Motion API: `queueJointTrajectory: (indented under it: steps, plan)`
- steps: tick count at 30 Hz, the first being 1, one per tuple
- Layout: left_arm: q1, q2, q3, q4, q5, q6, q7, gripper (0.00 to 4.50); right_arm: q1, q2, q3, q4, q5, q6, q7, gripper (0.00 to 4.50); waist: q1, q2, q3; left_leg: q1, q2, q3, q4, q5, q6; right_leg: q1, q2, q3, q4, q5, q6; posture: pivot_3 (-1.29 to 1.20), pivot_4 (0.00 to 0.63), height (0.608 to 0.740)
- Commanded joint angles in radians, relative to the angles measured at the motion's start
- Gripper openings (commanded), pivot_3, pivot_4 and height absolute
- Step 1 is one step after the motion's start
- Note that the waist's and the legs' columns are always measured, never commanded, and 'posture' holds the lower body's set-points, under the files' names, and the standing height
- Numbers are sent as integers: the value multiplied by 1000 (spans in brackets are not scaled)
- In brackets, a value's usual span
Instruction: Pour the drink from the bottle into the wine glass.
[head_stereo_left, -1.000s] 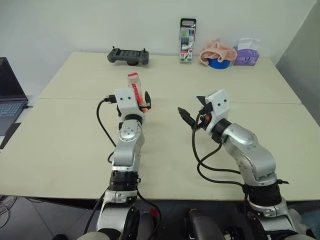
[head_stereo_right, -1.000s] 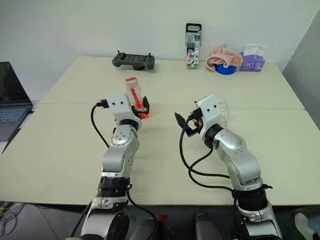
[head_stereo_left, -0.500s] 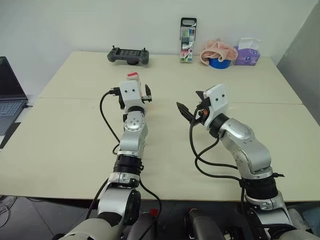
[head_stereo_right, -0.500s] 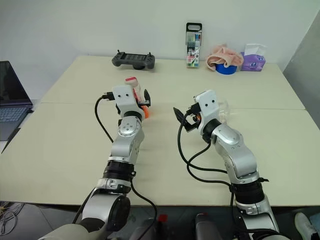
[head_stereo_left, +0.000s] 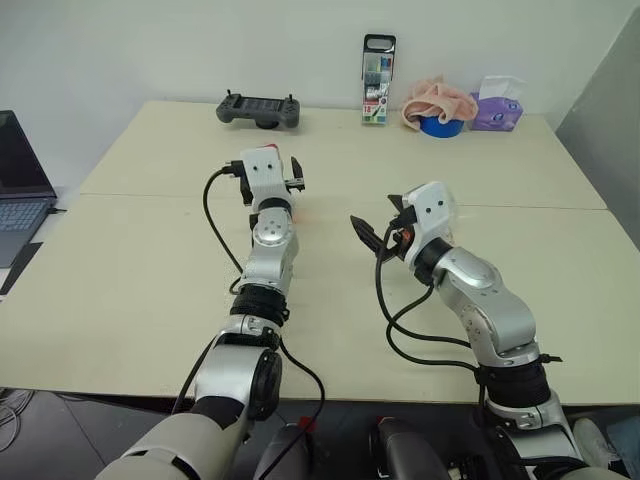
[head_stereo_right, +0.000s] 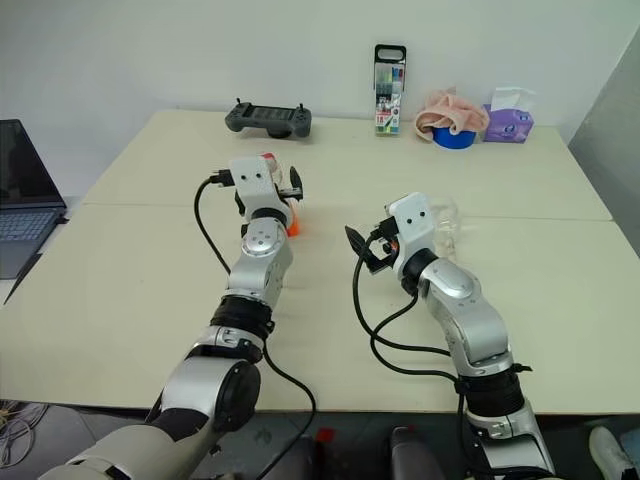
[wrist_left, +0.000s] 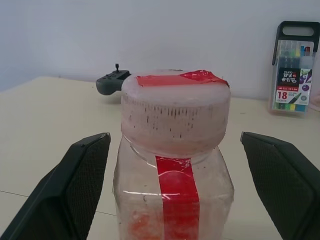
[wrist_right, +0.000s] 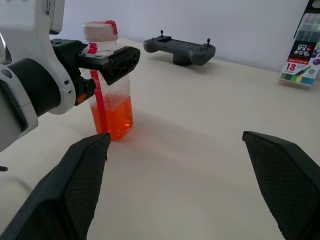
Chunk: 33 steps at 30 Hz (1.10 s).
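Straddling the upright slim clear plastic bottle (wrist_left: 172, 165) of orange drink (wrist_right: 113, 114) with my wide-open left gripper (wrist_left: 175, 200), I keep my right gripper (wrist_right: 185, 200) open, farther right.

**A plain office or lab test room**

A wide pale table (head_stereo_left: 150, 290) stands against a bare white wall. A laptop (head_stereo_left: 20, 190) sits at its edge, and a handheld controller (head_stereo_left: 258, 109), marker case (head_stereo_left: 376, 66) and tissue pack (head_stereo_left: 496, 105) line the far side.
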Motion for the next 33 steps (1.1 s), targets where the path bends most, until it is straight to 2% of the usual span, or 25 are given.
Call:
queueJointTrajectory:
  steps: [1, 2, 5, 10, 11, 16, 19, 22, 27, 33]
  plan:
    - [-38, 18, -5, 11, 11, -47, -4, 4481, 1, 1, 5, -35, -9, -11, -1, 4500, 0, 0, 0, 0, 0, 0, 0, 0, 0, 0, 0, 0, 0, 0, 0, 0, 150, 740]
    - [-41, 21, -7, 17, 14, -53, -3, 4481, 2, 0, 7, -35, -10, -12, 0, 4500, 0, 0, 0, 0, 0, 0, 0, 0, 0, 0, 0, 0, 0, 0, 0, 0, 150, 740]
    - [-54, 30, 4, 48, 4, -61, -2, 3914, 5, -5, 12, -32, -15, -15, 4, 4500, 0, 0, 0, 0, 0, 0, 0, 0, 0, 0, 0, -1, 0, 0, 0, 0, 150, 740]
    - [-77, 38, 1, 101, -1, -91, -25, 2283, -1, -4, 8, -26, -21, -17, 2, 4500, 0, 0, 0, 0, 0, 0, 0, 0, -1, 0, 0, -1, 0, 0, 0, 0, 150, 740]
    - [-82, 39, 2, 111, -2, -95, -27, 2143, -2, -3, 7, -24, -22, -17, 2, 4500, 0, 0, 0, 0, 0, 0, 0, 0, -1, 0, 0, -1, 0, 0, 0, 0, 150, 740]
    - [-86, 50, 5, 128, 3, -128, -19, 2143, -7, -9, 3, -35, -26, -9, 5, 4500, 0, 0, 0, 0, 0, 0, 0, 0, -1, 0, 0, -1, 1, 0, 0, 0, 150, 740]
    - [-83, 58, -1, 102, -16, -165, -94, 2143, -26, -40, -14, -86, -1, 35, 33, 4500, 0, 0, 0, 0, 0, 0, 0, 1, -1, -1, 0, -1, 1, 0, 0, 0, 150, 740]
    - [-60, 69, -39, 35, -57, -189, -298, 2143, -80, -75, -57, -155, 76, 131, 76, 4500, 0, 1, 0, -2, 0, 0, 0, 1, -1, -1, 0, -1, 1, 0, 0, 0, 150, 740]
    - [83, 97, -123, -226, -170, -60, -661, 2143, -188, -113, -168, -248, 241, 347, 88, 4500, -2, 1, 0, -2, 0, 0, -1, 2, -4, -2, 0, -1, 0, 0, 0, 0, 150, 740]
    - [248, 144, -216, -530, -204, 97, -830, 2143, -249, -113, -215, -267, 308, 492, 22, 4500, -5, 1, 1, -1, 1, -2, 0, 1, -1, -2, -1, 0, 2, 0, -1, 0, 150, 740]
